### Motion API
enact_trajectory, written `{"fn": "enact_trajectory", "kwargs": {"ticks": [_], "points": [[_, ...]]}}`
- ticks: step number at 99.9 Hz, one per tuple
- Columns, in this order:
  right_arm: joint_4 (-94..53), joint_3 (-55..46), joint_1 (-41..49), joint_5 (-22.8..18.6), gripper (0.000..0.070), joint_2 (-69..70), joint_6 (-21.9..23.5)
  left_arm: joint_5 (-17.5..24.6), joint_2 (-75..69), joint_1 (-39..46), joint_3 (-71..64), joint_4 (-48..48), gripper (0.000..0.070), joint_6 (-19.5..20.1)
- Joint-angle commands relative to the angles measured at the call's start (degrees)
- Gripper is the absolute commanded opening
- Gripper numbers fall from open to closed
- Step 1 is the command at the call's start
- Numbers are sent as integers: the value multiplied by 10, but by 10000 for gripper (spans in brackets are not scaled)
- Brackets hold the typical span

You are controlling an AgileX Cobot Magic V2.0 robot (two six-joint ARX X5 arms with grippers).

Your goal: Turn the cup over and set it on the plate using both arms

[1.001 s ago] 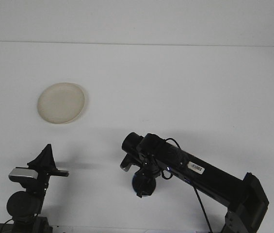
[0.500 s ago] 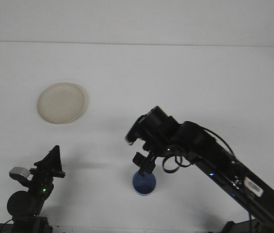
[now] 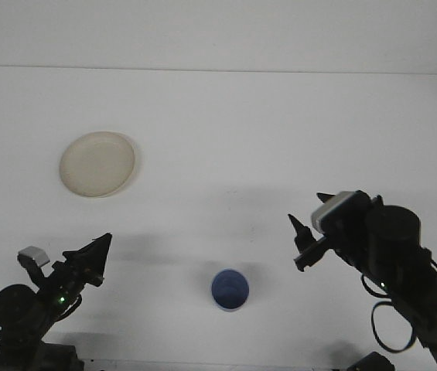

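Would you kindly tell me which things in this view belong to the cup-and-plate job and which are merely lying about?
Part of the job:
- blue cup, standing mouth up on the table
- cream plate, bare, far left
- left gripper
- right gripper, clear of the cup

Just lying about:
- nothing; only the white table itself

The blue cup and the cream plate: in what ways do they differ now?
The blue cup is small and deep; the cream plate is wider and shallow. The cup stands near the front edge, between the two grippers; the plate lies farther back on the left. Both are round, face open side up, and rest untouched on the white table.
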Motion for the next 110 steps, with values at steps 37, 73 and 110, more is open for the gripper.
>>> {"fn": "enact_trajectory", "kwargs": {"ticks": [37,73,110], "points": [[122,-264,-92,0,466,-289,18,87,290,-74,251,-141,319,201],[120,-325,-94,23,466,-366,24,86,459,-217,405,-303,467,267],[120,-325,-94,23,466,-365,24,-40,620,-378,524,-442,464,323]]}}
